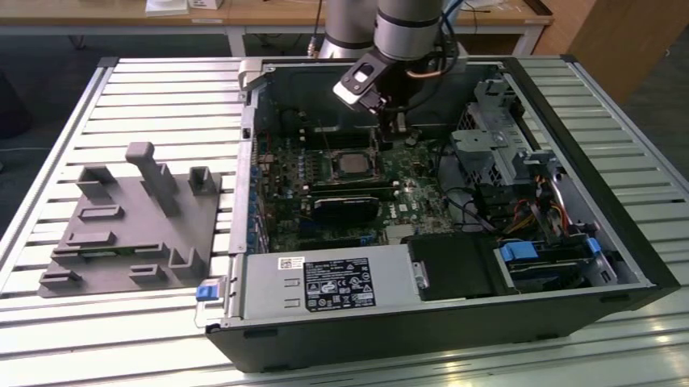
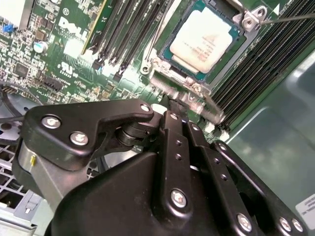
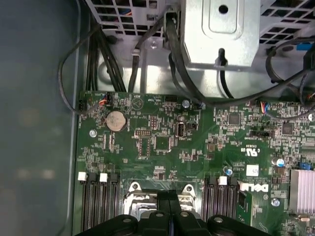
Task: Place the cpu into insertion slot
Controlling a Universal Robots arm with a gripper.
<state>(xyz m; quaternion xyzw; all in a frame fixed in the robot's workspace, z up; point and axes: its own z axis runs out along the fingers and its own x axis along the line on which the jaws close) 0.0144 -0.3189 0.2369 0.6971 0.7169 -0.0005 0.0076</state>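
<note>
The cpu point(image 1: 351, 164) point(image 2: 203, 38), a small silver-grey square, lies flat inside the insertion slot point(image 1: 327, 153) on the green board within the open computer case. In the second wrist view the slot's metal frame point(image 2: 173, 81) surrounds the chip and its thin wire lever point(image 2: 290, 18) runs off to one side. My gripper point(image 1: 396, 124) point(image 2: 165, 102) point(image 3: 170, 194) hangs just beside the slot, toward the exterior view's right and back, above the board. Its black fingers point(image 3: 162, 201) are shut together with nothing between them. The first wrist view catches the slot's frame edge point(image 3: 134, 189) right at the fingers.
Long black memory slots point(image 2: 123, 34) flank the socket. A black module point(image 1: 347, 206) sits in front of it. Cables and a drive cage point(image 1: 506, 137) crowd the exterior view's right; the power supply point(image 1: 323, 284) fills the front. A grey fixture point(image 1: 129, 218) stands outside on the slatted table.
</note>
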